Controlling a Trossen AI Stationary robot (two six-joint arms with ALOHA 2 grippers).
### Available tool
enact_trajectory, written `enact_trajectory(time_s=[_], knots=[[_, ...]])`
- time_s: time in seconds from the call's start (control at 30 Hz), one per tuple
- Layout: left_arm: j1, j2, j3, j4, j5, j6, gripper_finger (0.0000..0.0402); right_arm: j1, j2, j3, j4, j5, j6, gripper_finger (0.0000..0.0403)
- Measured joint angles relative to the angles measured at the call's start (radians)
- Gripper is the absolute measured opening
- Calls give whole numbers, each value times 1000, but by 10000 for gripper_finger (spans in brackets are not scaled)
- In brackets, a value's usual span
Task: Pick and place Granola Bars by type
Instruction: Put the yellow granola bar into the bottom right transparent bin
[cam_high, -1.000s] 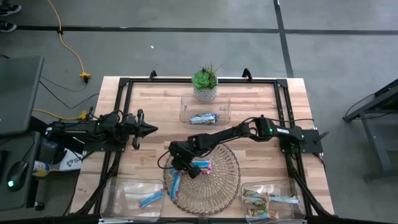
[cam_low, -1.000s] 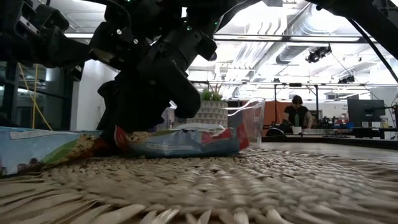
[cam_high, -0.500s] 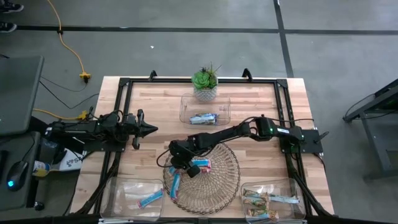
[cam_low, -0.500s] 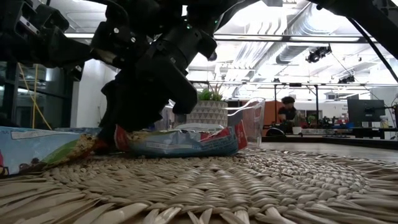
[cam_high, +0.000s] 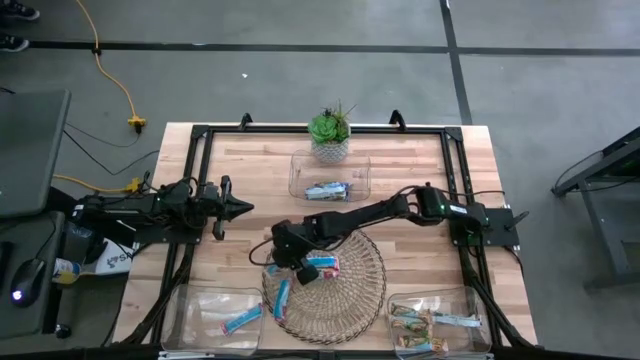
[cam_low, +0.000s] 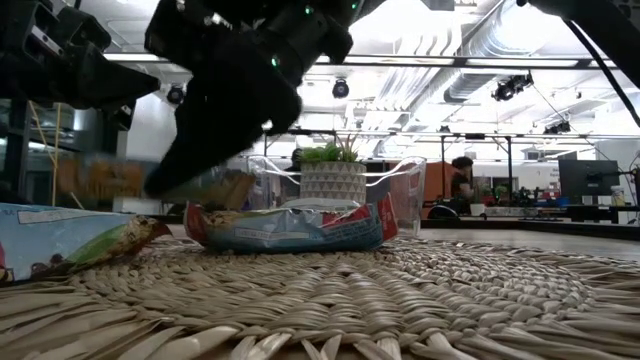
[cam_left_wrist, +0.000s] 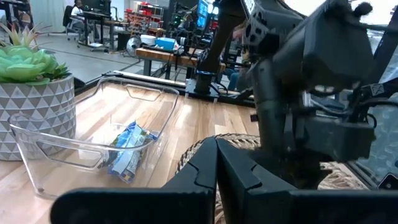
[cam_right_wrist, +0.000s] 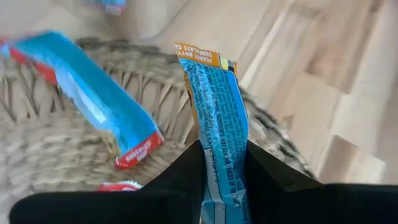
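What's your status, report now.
Right tool shut on granola bar, lifted above wicker tray. Left tool parked, shut. Nothing blocking.

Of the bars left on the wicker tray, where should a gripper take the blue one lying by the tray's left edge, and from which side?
Probably from straight above, pinching the blue bar across its narrow width near the middle. It lies flat and lengthwise along the wicker tray rim, with bare weave on both long sides. The right gripper already holds another bar by one end.

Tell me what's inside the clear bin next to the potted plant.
One silvery-blue bar lies in the clear bin, the same one the left wrist view shows. Nothing else is visible there; anything under it is covered.
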Motion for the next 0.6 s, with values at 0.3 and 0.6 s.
enact_trajectory(time_s=[0.3,0.6], knots=[[0,0,0,0,0,0,1,5,-102,0,28,-4,82,82],[0,0,0,0,0,0,1,13,-274,0,110,5,187,72]])
